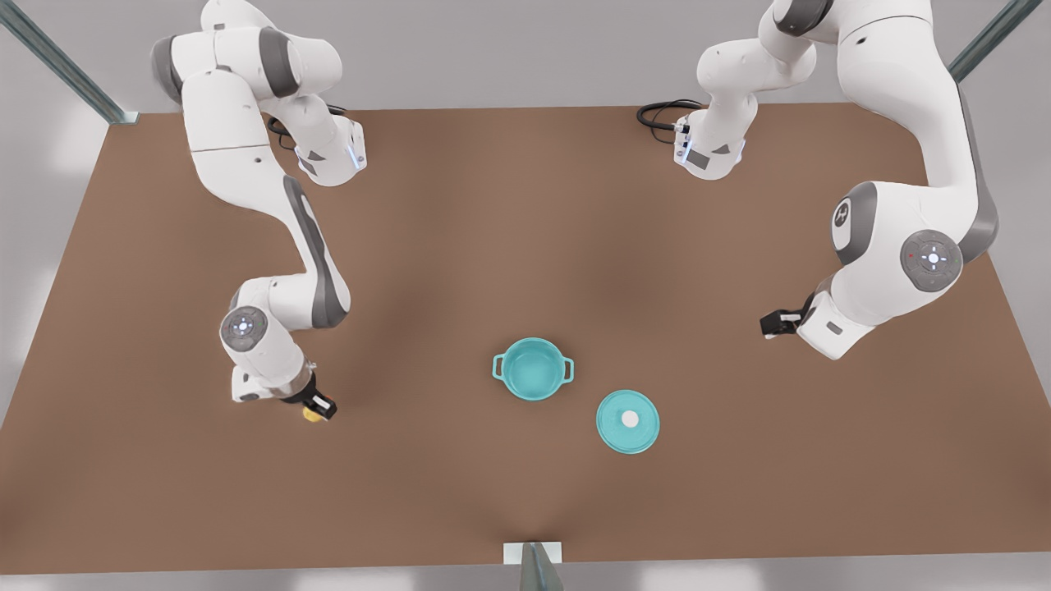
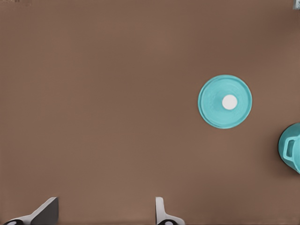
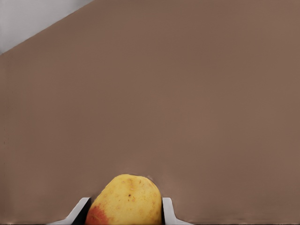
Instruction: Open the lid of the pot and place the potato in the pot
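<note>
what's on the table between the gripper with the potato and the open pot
Nothing: in the front view, only bare brown table lies between the right gripper, closed around the small yellow potato, and the round teal pot.

A wide brown table [image 1: 525, 205] fills the room's middle, lit softly and evenly. Pale grey walls [image 1: 493, 49] stand behind it, with metal struts [image 1: 66, 61] slanting at the corners.

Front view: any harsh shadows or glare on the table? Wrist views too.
Front view: table evenly lit, faint darker bands, no glare; pot and lid cast almost no shadow. Right wrist view: potato matte between the right gripper fingers. Left wrist view: flat light, left gripper open.
</note>
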Tool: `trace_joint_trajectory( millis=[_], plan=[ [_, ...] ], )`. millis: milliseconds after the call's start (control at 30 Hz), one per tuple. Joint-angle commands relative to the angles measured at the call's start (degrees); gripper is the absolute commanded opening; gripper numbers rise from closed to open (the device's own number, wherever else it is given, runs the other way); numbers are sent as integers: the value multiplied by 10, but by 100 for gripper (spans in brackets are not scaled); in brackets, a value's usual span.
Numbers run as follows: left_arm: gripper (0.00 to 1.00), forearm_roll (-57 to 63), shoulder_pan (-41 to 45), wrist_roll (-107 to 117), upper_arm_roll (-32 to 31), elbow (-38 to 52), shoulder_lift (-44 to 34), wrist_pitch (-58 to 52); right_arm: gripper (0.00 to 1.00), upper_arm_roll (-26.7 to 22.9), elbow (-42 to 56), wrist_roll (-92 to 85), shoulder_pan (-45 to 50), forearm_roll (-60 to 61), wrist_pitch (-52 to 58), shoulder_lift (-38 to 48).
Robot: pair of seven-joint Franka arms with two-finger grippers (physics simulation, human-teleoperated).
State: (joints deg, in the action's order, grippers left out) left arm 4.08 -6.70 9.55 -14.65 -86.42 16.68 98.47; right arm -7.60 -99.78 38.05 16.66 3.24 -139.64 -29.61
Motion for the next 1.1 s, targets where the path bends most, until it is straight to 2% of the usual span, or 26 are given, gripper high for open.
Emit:
trace_joint_trajectory(
  millis=[0,167,333,400,500,733,1000,1067],
  plan=[
    [100,0,0,-80,0,0,-1,-1,57,0,4,157,22,-4,97,18],
    [100,0,-2,-80,0,-2,-1,-1,57,1,25,248,103,-4,149,35],
    [100,0,-3,-80,1,2,-6,-7,58,113,74,355,110,-10,199,36],
    [100,1,-4,-81,1,4,-8,-7,58,127,86,374,125,-11,202,32],
    [100,1,-4,-81,1,3,-9,-10,58,127,97,386,151,-11,195,10],
    [100,2,-6,-81,1,3,-9,-12,58,127,230,401,172,-13,191,-114],
    [100,1,-6,-81,0,5,-7,-12,58,122,265,439,194,-14,19,-185],
    [100,5,-3,-81,-2,4,-5,-12,58,120,274,444,195,-14,9,-185]
  ],
)
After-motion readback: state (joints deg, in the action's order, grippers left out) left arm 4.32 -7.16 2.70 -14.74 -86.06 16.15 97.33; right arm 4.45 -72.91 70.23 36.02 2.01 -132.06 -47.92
